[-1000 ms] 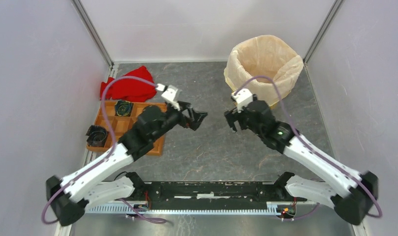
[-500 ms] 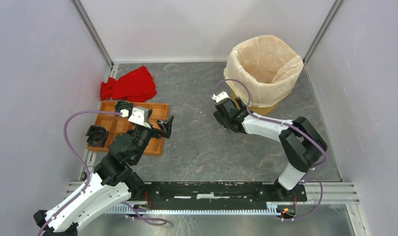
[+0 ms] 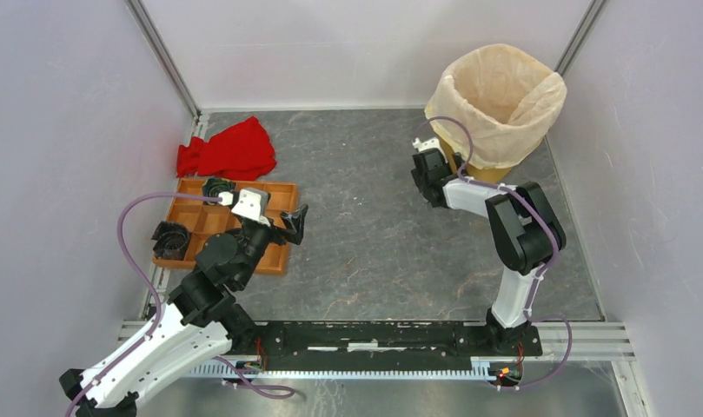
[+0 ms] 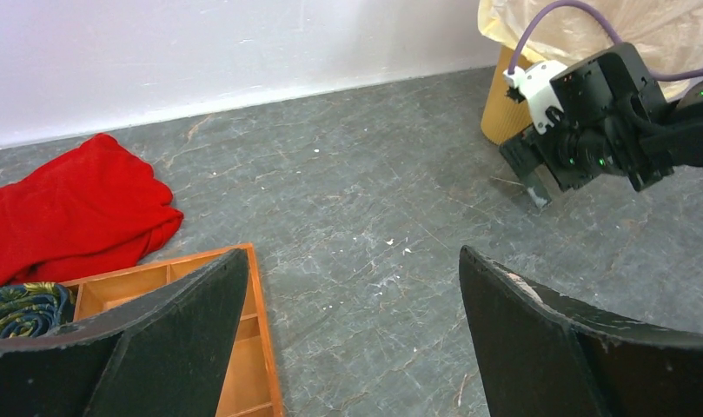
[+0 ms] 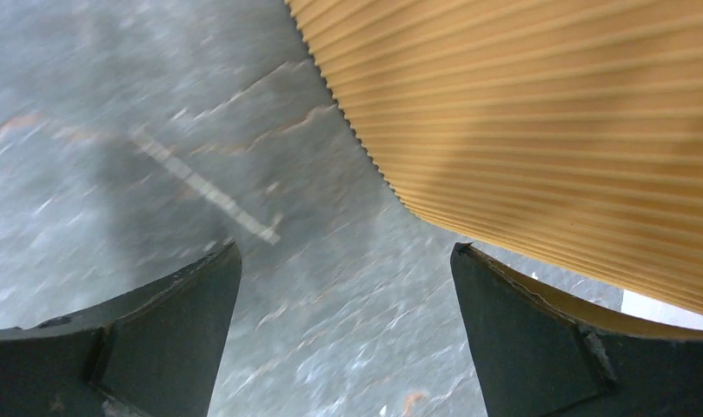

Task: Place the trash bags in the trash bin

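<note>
Overhead and both low wrist views share the trash bin (image 5: 547,130).

Red cloth (image 3: 228,151) and orange compartment tray (image 3: 202,222) on the left side of a grey, stone-patterned counter (image 3: 365,234).
The cloth is seen crumpled near the far left corner, close to the pale back wall (image 3: 356,52), and the tray is set just in front of it, the two touching each other. A dark rolled item (image 3: 217,188), patterned in green and yellow, is held in one of the tray's far compartments. A second dark item (image 3: 171,234) is placed at the tray's left edge; whether it lies wholly inside cannot be told. A black rail (image 3: 374,334) is fixed along the counter's near edge.
</note>
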You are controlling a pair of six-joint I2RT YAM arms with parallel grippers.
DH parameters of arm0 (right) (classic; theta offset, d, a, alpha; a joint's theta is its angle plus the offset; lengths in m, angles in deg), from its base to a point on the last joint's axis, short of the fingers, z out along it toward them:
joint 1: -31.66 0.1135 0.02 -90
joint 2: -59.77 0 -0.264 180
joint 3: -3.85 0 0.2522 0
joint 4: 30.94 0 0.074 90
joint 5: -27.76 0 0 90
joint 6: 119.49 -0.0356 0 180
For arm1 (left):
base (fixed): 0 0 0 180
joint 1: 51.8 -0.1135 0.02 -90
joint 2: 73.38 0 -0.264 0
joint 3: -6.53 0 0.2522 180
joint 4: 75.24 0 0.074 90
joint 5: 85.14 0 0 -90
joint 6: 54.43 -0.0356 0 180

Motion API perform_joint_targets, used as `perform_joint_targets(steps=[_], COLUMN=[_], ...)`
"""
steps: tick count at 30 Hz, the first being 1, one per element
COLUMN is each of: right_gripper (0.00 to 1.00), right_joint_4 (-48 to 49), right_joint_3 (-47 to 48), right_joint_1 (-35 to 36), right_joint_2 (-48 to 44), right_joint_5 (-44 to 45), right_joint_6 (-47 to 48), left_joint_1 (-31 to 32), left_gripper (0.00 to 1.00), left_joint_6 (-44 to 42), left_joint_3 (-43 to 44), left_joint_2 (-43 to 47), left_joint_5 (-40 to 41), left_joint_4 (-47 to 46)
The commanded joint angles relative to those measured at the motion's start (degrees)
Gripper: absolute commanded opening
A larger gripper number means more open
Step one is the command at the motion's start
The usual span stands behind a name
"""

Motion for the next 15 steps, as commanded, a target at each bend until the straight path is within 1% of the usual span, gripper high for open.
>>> perform_joint_targets(steps=[1,3,4,6,7,9,12,15], right_gripper=[0.98,0.98,0.98,0.98,0.98,0.98,0.98,0.98], right_joint_4=[6.99,6.98,5.21,1.46,1.49,1.94,-0.77,-3.98], right_joint_3=[4.6,7.72,10.04,11.84,10.66,6.39,0.61,-4.44], right_joint_1=[-5.19,-6.6,-6.88,-6.47,-5.92,-3.8,0.18,4.56], right_joint_2=[3.14,5.89,6.94,6.93,4.98,-0.03,-9.15,-18.39], right_joint_5=[-1.02,-0.22,0.66,-0.89,-2.43,-2.72,-3.72,-8.99], right_joint_6=[4.24,6.8,7.57,7.56,7.11,5.98,2.23,-0.11], left_joint_1=[-0.19,-0.19,-0.19,-0.19,-0.19,-0.19,-0.19,-0.19], left_gripper=[0.96,0.96,0.96,0.96,0.96,0.96,0.96,0.97], left_joint_6=[-2.68,-2.68,-2.68,-2.68,-2.68,-2.68,-2.55,-2.12], left_joint_3=[0.64,0.63,0.63,0.67,0.71,0.87,0.97,1.28], left_joint_2=[-0.13,-0.23,-0.3,-0.62,-0.85,-1.2,-1.6,-1.84], left_joint_5=[0.39,0.74,0.84,0.85,0.84,0.84,0.89,1.09], left_joint_4=[-0.32,-0.32,-0.3,-0.24,-0.24,-0.32,-0.29,0.06])
